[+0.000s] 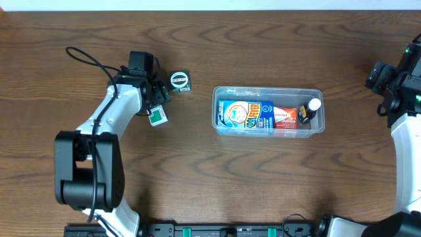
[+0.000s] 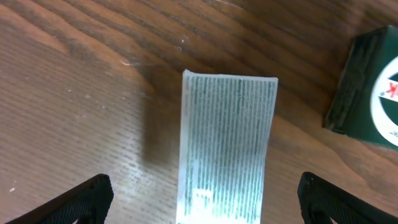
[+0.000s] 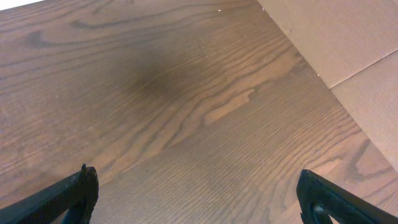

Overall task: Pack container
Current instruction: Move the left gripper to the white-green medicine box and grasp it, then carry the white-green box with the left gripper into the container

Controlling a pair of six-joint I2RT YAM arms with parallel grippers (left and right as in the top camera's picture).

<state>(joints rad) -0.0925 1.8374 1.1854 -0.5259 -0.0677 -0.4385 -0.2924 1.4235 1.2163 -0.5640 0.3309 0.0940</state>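
The clear plastic container (image 1: 268, 111) sits at the table's middle right. It holds a blue packet (image 1: 245, 115), an orange packet (image 1: 285, 117) and a small bottle with a white cap (image 1: 310, 108). My left gripper (image 1: 158, 104) is open and hangs over a small white-and-green striped box (image 1: 156, 117), which lies between its fingers in the left wrist view (image 2: 227, 146). A dark green box with a round white label (image 1: 180, 81) lies just beside it and shows at the right edge of the left wrist view (image 2: 367, 87). My right gripper (image 3: 199, 202) is open and empty over bare wood.
The right arm (image 1: 401, 85) stands at the table's far right edge, away from the container. A black cable (image 1: 92, 60) loops behind the left arm. The right wrist view shows the table's edge and tan floor (image 3: 336, 37) beyond it.
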